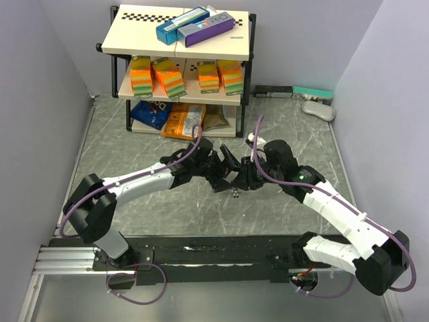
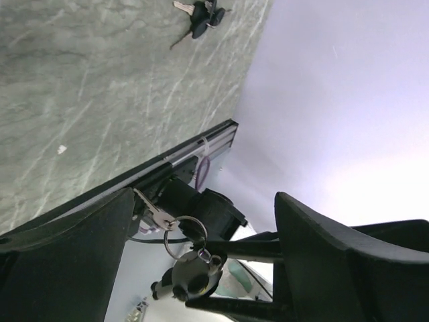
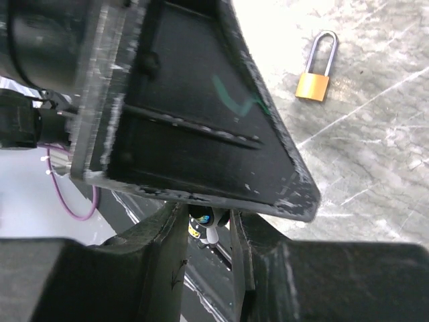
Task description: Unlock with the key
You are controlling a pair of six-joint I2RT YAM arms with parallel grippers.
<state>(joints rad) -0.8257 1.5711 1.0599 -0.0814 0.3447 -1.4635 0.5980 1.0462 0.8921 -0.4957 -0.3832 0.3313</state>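
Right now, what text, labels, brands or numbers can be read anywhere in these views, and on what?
"ORO", uncertain and blurred: on the purple carton atop the shelf rack.
Too small to read: print on the blue carton beside it and the orange bag below.
No text visible on the brass padlock.

left tool: spread wide | right tool: narrow, gripping | arms angled inward

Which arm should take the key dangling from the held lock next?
Left. The left gripper is open, with the key and ring right between its fingers. The right gripper is clamped on the silver lock, so it can't regrasp.
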